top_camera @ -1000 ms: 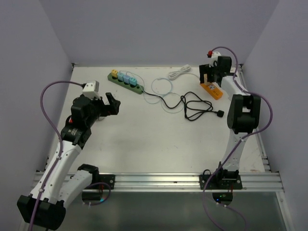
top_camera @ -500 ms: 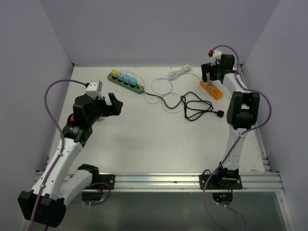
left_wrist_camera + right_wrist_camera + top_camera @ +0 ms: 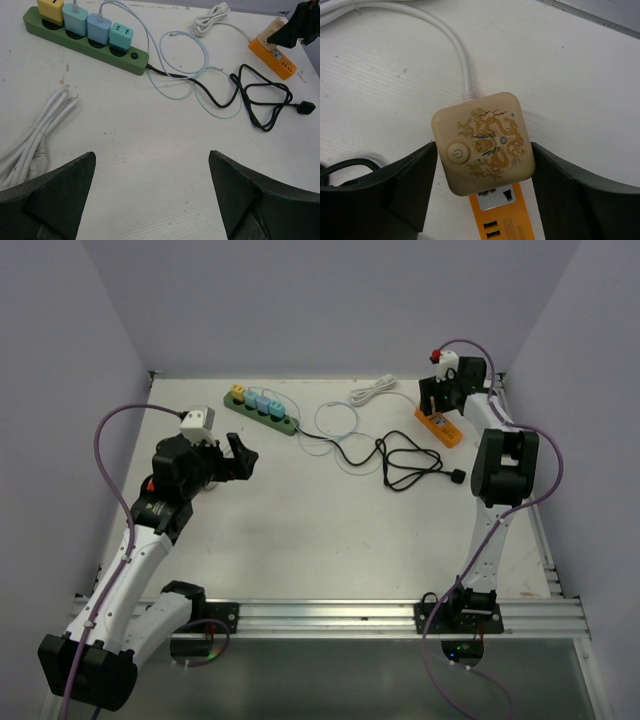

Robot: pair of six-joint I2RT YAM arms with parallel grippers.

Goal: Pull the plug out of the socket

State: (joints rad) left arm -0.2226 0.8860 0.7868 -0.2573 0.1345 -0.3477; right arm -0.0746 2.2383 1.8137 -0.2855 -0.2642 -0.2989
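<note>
The dark-green power strip lies at the back left with a yellow plug and three light-blue plugs in its sockets; it also shows in the left wrist view. My left gripper is open and empty, above bare table, well short of the green strip. My right gripper is at the far end of the orange strip. In the right wrist view its fingers press both sides of a beige dragon-print plug seated on the orange strip.
A black cord loops from the green strip across the table middle and ends in a loose plug. Thin white cable loops and a white cord lie at the back. A bundled white cable lies left of my left gripper.
My right gripper has stayed at the far end of the orange strip. My left gripper has edged a little to the right.
</note>
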